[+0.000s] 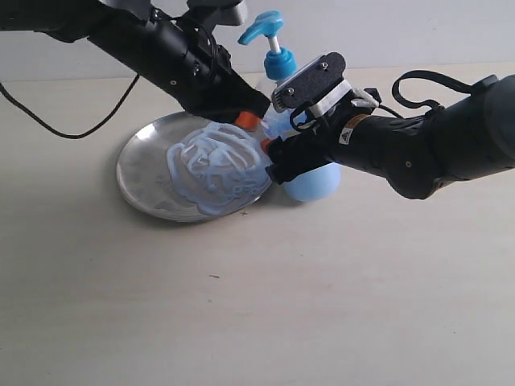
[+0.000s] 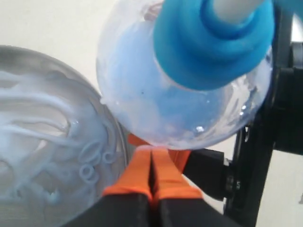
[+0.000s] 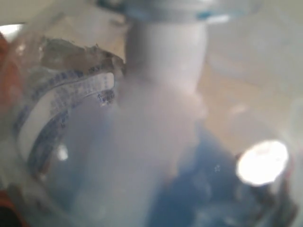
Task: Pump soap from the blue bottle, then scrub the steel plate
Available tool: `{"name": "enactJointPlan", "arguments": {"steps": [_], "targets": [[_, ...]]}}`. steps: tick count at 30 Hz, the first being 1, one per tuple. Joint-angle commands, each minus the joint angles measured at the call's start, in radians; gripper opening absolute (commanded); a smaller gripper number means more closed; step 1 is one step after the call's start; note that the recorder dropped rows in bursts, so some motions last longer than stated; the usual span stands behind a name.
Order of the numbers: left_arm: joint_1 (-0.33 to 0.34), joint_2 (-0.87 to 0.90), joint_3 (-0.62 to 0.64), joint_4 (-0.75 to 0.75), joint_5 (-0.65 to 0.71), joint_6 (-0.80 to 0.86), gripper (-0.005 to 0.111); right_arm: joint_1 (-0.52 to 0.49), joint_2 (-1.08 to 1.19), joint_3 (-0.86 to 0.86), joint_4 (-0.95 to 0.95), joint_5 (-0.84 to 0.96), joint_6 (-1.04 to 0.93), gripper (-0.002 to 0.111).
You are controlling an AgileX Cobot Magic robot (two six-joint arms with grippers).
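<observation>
The steel plate (image 1: 141, 165) lies left of centre, thick with swirled pale blue soap (image 1: 217, 165). Just beyond its right rim stands the blue bottle (image 1: 312, 183), its blue pump head (image 1: 264, 28) showing above the arms. My right gripper (image 1: 273, 157) comes in from the right and is shut on the bottle's body; in the right wrist view the bottle (image 3: 142, 142) fills the picture, blurred. My left gripper (image 1: 248, 121) is shut and empty, its orange fingertips (image 2: 142, 165) pressed together right beside the bottle (image 2: 189, 94) and the plate's rim (image 2: 116, 127). Soap (image 2: 42, 132) coats the plate.
A black cable (image 1: 72, 129) trails over the table at the far left. The pale wooden tabletop (image 1: 257, 305) stretches in front of the plate. The left black arm reaches over the plate's back edge.
</observation>
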Motion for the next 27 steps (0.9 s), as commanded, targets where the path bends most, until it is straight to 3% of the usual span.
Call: {"name": "enactJointPlan", "arguments": {"steps": [1, 8, 19, 27], "targets": [[0.027, -0.068, -0.008, 0.045, -0.061, -0.019, 0.0, 0.0, -0.019, -0.018, -0.016, -0.108, -0.014, 0.0], [0.099, -0.15, -0.008, 0.085, -0.063, -0.071, 0.0, 0.0, -0.022, -0.018, -0.014, -0.111, -0.014, 0.0], [0.099, -0.275, -0.008, 0.042, -0.074, -0.077, 0.0, 0.0, -0.022, -0.018, -0.005, -0.1, -0.014, 0.0], [0.048, -0.303, -0.008, -0.149, -0.013, 0.011, 0.0, 0.0, -0.022, -0.018, 0.005, -0.097, -0.014, 0.0]]}}
